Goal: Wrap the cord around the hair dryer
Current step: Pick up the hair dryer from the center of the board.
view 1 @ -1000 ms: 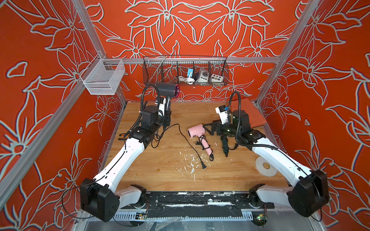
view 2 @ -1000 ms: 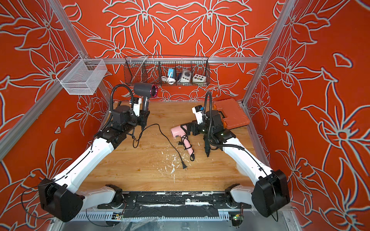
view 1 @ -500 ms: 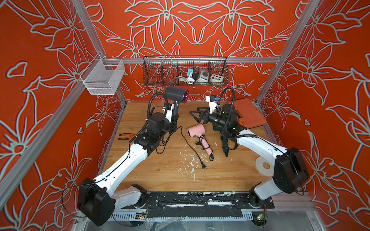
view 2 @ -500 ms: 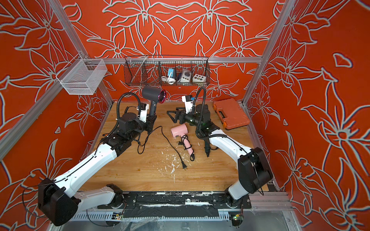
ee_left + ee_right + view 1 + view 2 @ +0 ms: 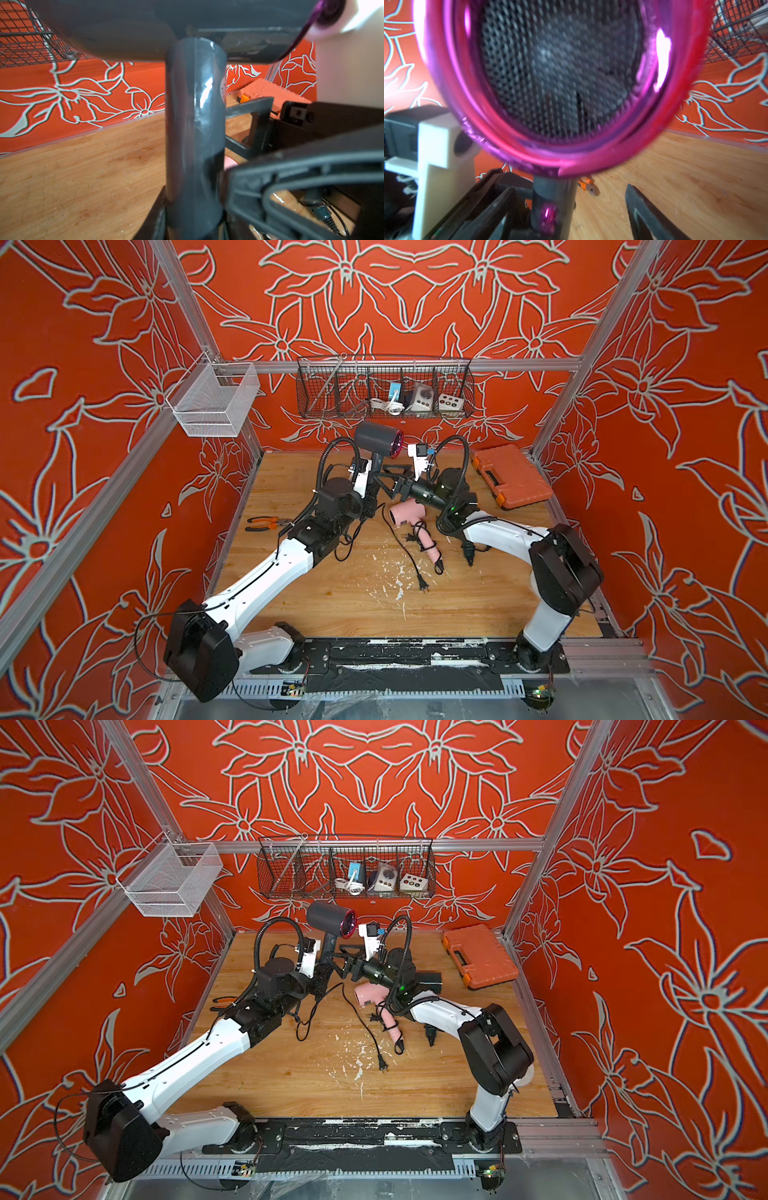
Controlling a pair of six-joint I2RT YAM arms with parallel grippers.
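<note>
1. the left gripper (image 5: 371,489) was clamped on the handle of the grey hair dryer (image 5: 376,438). it held the dryer upright over the back of the table (image 5: 332,605), at upper centre in both top views.
2. the handle's lower end was buried in that grip, so the spot where the cord (image 5: 402,551) left the dryer could not be seen.
3. the cord lay loose on the wood and ran toward lower centre, ending at its plug (image 5: 423,585). its upper stretch disappeared behind the left arm. the part of the handle that showed was bare.
4. the right gripper (image 5: 384,481) had its jaws spread wide and empty, just beside the handle. whether a finger touched the handle could not be told.
5. in the left wrist view the barrel was cut off by the frame edge. in the right wrist view the blurred, magenta-ringed mesh end filled most of the frame.
6. a pink dryer (image 5: 409,516) lay partly under the right arm, and pliers (image 5: 262,523) were partly covered by the left arm.
</note>
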